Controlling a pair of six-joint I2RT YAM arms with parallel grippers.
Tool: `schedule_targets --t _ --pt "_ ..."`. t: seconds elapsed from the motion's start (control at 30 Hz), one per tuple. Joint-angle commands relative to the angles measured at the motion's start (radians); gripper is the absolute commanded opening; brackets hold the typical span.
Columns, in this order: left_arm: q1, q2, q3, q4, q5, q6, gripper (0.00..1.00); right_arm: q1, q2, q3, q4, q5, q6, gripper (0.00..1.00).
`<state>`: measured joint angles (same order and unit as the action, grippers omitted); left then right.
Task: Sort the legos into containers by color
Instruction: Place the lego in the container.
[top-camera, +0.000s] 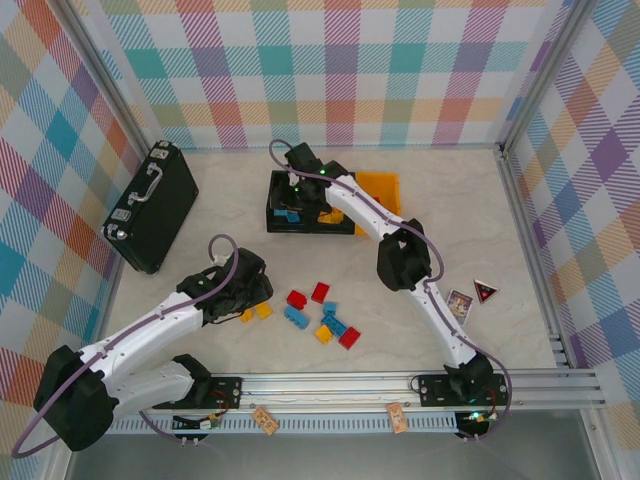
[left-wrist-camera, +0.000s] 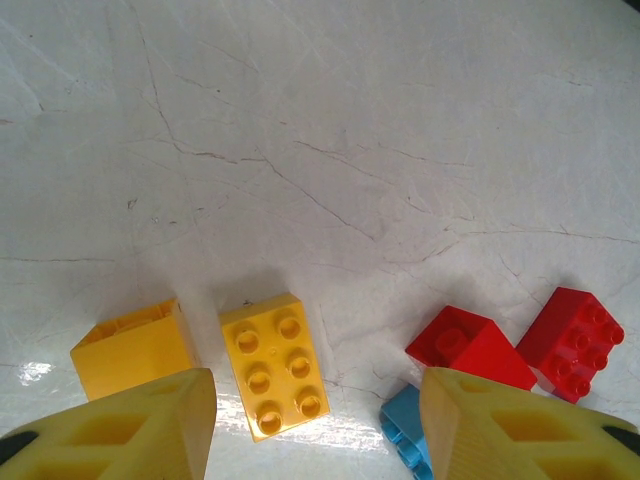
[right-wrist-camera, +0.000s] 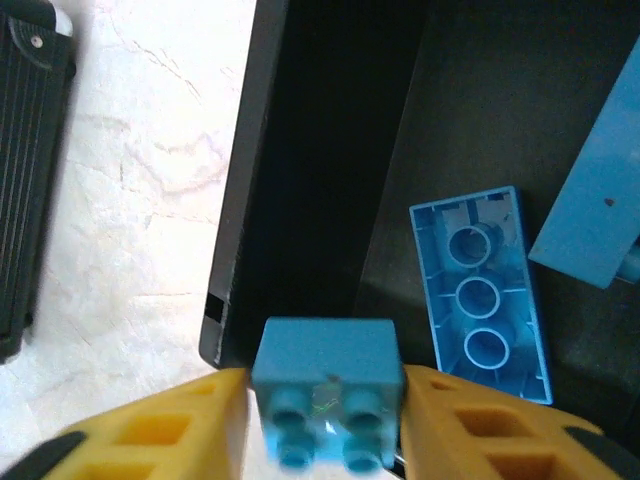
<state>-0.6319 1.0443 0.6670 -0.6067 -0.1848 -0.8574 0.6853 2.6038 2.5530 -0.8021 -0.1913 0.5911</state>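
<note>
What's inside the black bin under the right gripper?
Two blue legos, one long brick upside down. The right gripper and its held blue brick cover part of the bin.

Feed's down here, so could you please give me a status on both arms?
Right gripper opening around blue brick over black bin. Left gripper open above yellow brick. Red bricks close alongside.

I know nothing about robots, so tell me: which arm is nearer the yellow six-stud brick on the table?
Left. The left fingers hang open right at the yellow brick; the right fingers are far off over a black bin, opening around a blue brick.
</note>
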Motion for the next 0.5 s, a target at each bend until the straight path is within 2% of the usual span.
schedule_targets --t 0.0,0.27,0.47 --pt "0.008 -0.003 -0.013 -0.018 -0.001 -0.021 0.56 -0.007 0.008 0.044 0.01 0.011 -0.001 0.5" --pt "0.008 -0.002 0.002 -0.008 -0.007 -0.018 0.56 -0.004 -0.085 0.01 -0.014 0.002 -0.045 0.49" --pt "0.008 0.016 0.029 -0.036 -0.014 -0.026 0.56 0.002 -0.33 -0.287 0.088 -0.004 -0.101 0.49"
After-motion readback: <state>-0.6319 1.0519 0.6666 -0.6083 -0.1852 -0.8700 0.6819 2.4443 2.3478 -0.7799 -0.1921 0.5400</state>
